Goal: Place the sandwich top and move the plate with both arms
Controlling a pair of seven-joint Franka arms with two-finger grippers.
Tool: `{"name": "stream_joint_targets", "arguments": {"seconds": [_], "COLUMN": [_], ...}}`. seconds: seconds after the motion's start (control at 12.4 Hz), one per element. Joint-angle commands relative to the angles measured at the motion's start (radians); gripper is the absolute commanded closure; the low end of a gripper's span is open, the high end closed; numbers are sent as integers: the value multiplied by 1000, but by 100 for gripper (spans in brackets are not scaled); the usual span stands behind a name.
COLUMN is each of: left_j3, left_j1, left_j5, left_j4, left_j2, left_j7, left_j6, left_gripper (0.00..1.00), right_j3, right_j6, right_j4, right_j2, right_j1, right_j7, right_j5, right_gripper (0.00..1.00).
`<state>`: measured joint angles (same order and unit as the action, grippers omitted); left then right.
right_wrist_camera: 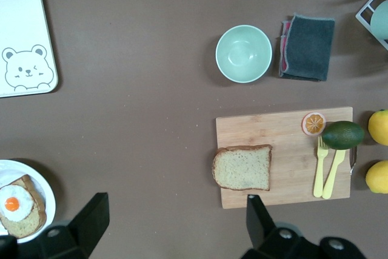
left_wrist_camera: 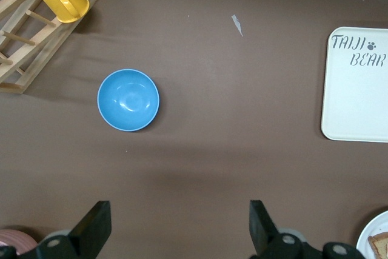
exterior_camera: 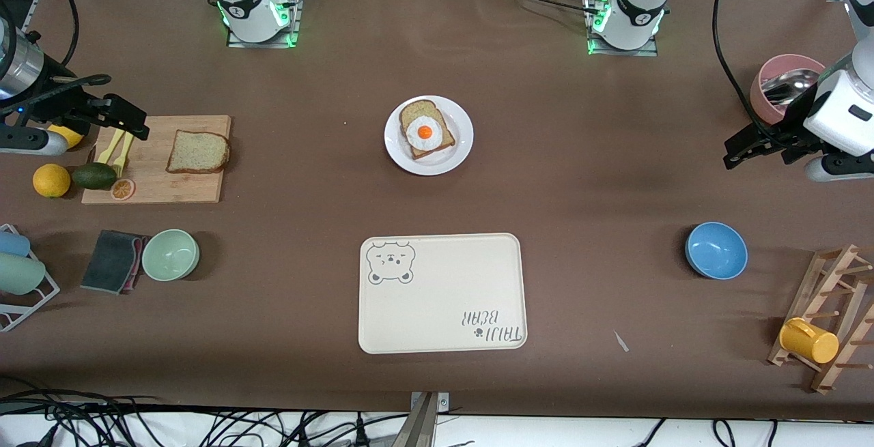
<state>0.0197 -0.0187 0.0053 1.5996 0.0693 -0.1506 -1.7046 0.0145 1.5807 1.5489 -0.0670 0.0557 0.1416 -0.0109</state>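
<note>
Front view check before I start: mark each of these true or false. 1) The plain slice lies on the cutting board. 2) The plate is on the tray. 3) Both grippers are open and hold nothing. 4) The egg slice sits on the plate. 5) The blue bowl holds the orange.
1) True: the plain slice lies on the cutting board.
2) False: the plate rests on the table, farther from the front camera than the tray, which has nothing on it.
3) True: the left gripper and the right gripper are open and hold nothing.
4) True: the egg slice sits on the plate.
5) False: the blue bowl holds nothing; the orange lies beside the cutting board.
</note>
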Motion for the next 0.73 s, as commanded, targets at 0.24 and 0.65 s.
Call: {"name": "stream_joint_targets", "arguments": {"seconds": [0.24,0.65], "left_j3": [2,16], "left_j1": [-3,-1], "left_j5": [-19,-19], "left_j4": [-20,-36], "left_j2": [-3,-2], "left_j7": [-7,-7], "left_j6": [23,25], "left_gripper": [0,0], "right_j3": [-4,-2], "right_j6": [-19,-24], "right_j4": [-13,19], "right_j2": [-7,13], "right_j1": [1,1], "right_j7": [6,25], "right_j5": [-12,-15], "right_gripper": [0,0]}}
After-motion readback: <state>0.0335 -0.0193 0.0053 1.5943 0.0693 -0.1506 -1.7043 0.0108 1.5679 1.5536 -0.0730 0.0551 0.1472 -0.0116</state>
